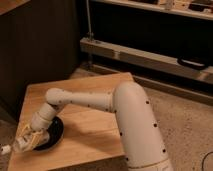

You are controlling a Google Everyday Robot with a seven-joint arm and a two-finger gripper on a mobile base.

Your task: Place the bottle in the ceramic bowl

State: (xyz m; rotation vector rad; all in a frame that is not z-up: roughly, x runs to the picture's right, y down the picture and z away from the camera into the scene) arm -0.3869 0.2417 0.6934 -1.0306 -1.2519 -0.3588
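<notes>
The ceramic bowl is a shallow glossy black dish near the front left corner of the wooden table. My gripper hangs low over the bowl's left rim and hides that side of it. It is opening around the bottle, a small whitish thing lying roughly level. The bottle's pale end sticks out to the left, past the bowl and near the table's left edge. My white arm reaches in from the lower right across the table.
A dark wall panel stands behind the table. A metal rack with a low shelf runs along the back right. Speckled floor lies to the right of the table.
</notes>
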